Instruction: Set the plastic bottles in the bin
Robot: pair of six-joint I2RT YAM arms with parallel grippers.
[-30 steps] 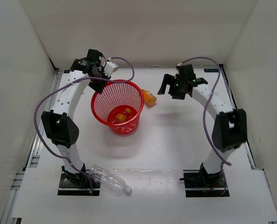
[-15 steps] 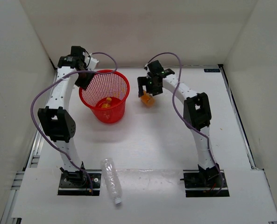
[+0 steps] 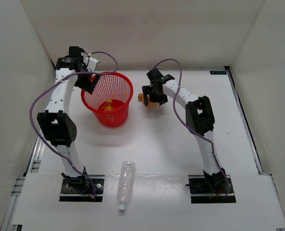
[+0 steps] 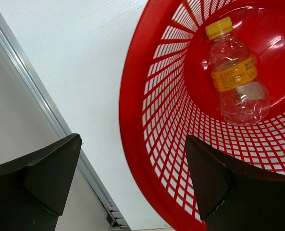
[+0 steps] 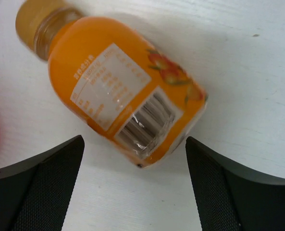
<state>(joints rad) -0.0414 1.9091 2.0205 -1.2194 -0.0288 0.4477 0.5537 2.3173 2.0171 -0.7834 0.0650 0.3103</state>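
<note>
Orange juice bottle lies on table just R of bin, between wide-open fingers of right gripper, not gripped; 2nd small bottle on bin floor; clear bottle well apart at near edge; left gripper wide open, empty, straddling bin rim.

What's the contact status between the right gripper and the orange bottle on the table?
Apart. Right wrist view: the right gripper is open, the orange bottle lies between its fingers, with bare table showing on both sides.
</note>
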